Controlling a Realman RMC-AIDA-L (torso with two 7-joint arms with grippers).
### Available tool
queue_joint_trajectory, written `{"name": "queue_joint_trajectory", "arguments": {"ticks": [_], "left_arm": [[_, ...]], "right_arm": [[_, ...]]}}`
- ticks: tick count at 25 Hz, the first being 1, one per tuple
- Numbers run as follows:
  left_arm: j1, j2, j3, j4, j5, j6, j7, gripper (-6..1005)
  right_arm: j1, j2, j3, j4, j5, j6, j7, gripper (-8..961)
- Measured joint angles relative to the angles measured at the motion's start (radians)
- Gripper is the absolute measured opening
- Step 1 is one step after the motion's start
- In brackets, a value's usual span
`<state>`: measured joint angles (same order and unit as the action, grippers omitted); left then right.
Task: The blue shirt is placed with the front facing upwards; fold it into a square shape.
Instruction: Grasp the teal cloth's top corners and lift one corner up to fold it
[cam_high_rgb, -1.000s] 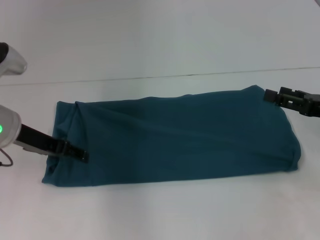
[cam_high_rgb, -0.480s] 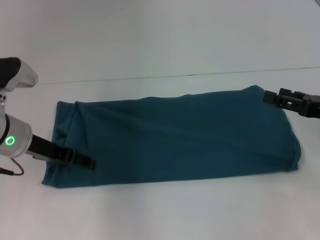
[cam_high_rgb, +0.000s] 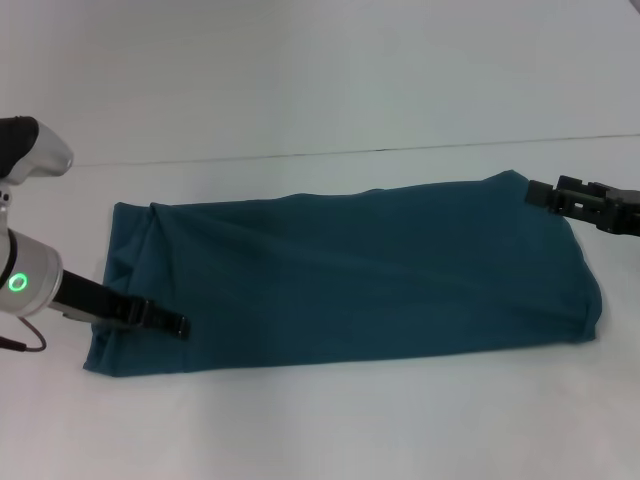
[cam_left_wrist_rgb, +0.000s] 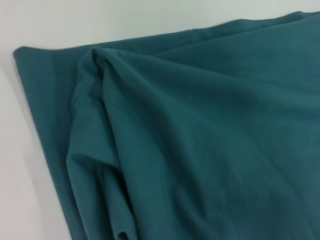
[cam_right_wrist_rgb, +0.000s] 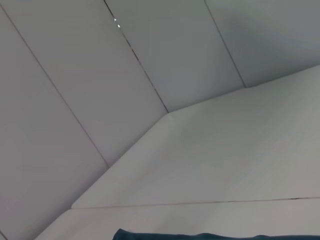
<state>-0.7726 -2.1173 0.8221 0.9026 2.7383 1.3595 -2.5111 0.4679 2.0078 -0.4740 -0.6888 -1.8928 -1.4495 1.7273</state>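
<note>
Blue shirt (cam_high_rgb: 350, 275) lies flat on white bench (cam_high_rgb: 330, 420), folded into long band, no lettering visible. Left gripper (cam_high_rgb: 172, 324) low over shirt's near left corner, tips on fabric; open or closed: cannot tell. Right gripper (cam_high_rgb: 537, 193) at shirt's far right corner, hovering above edge; grip state cannot tell. Left wrist view: bunched folds at shirt (cam_left_wrist_rgb: 190, 140) corner.
</note>
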Motion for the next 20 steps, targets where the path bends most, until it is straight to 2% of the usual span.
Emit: {"name": "queue_joint_trajectory", "arguments": {"ticks": [6,13,20], "left_arm": [[0.012,0.007,-0.002,0.054,0.003,0.07,-0.013,905],[0.075,0.029,-0.008,0.152,0.003,0.18,-0.078,904],[0.089,0.043,-0.053,0.129,0.014,0.189,-0.123,904]], "right_arm": [[0.0,0.0,0.0,-0.002,0.0,-0.001,0.0,925],[0.0,0.0,0.001,-0.005,0.001,-0.001,-0.006,924],[0.001,0.0,0.002,-0.009,0.003,-0.004,-0.009,924]]}}
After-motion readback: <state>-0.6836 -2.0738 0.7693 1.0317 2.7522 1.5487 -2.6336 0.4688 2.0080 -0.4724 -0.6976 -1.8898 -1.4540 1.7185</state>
